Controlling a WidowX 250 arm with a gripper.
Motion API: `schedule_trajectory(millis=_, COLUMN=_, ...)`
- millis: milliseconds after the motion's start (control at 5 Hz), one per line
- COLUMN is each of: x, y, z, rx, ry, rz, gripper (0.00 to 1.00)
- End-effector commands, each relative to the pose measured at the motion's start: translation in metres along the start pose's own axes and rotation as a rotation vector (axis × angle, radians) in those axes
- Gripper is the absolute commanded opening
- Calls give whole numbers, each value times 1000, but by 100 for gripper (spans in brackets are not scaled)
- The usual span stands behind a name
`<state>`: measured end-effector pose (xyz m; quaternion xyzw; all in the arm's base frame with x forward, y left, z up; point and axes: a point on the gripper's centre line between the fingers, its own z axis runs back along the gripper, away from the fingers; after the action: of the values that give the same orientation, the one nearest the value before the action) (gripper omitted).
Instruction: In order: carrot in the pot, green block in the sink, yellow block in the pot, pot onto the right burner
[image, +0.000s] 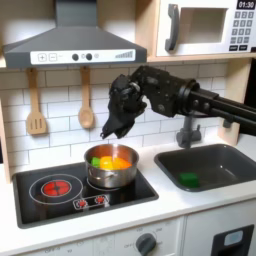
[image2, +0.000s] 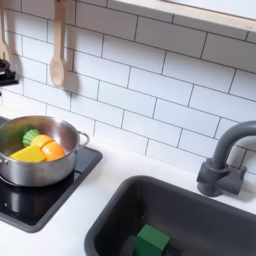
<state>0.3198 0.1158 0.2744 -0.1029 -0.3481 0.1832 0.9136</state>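
Observation:
The shiny pot (image: 112, 170) (image2: 40, 165) stands on the burner at the first exterior view's right side of the black cooktop (image: 45, 205). Inside it lie the orange carrot (image: 118, 160) (image2: 53, 150), its green leafy end (image2: 32, 136) up, and the yellow block (image: 104, 161) (image2: 27, 154). The green block (image: 189, 179) (image2: 152, 241) rests on the floor of the dark grey sink (image: 225, 155) (image2: 200, 205). My black gripper (image: 110, 131) hangs just above the pot's rim, apart from it and holding nothing; its dark fingers blur together.
The other burner (image: 57, 186) glows red at the first exterior view's left. The arched faucet (image: 187, 130) (image2: 225, 160) stands behind the sink. Wooden utensils (image: 86, 105) (image2: 58, 55) hang on the tiled wall, with a range hood (image: 70, 45) and a microwave (image: 205, 25) overhead.

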Motion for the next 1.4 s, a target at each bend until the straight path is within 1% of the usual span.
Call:
schedule_trajectory(millis=0, x=25, y=0, z=1, rx=-16, ry=-168, rz=-6, gripper=0)
schedule_trajectory(millis=200, x=41, y=-1, z=6, rx=-24, ry=-247, rz=4, gripper=0)
schedule_trajectory(millis=400, x=56, y=-3, z=11, rx=-36, ry=-306, rz=14, gripper=0)
schedule_trajectory(millis=600, x=75, y=-9, z=24, rx=-48, ry=-379, rz=20, gripper=0)
schedule_trajectory(millis=800, x=92, y=-12, z=25, rx=-59, ry=-437, rz=22, gripper=0)
schedule_trajectory(millis=1000, x=100, y=-9, z=24, rx=-56, ry=-477, rz=33, gripper=0)
schedule_trajectory(millis=1200, x=105, y=-13, z=30, rx=-64, ry=-513, rz=19, gripper=0)
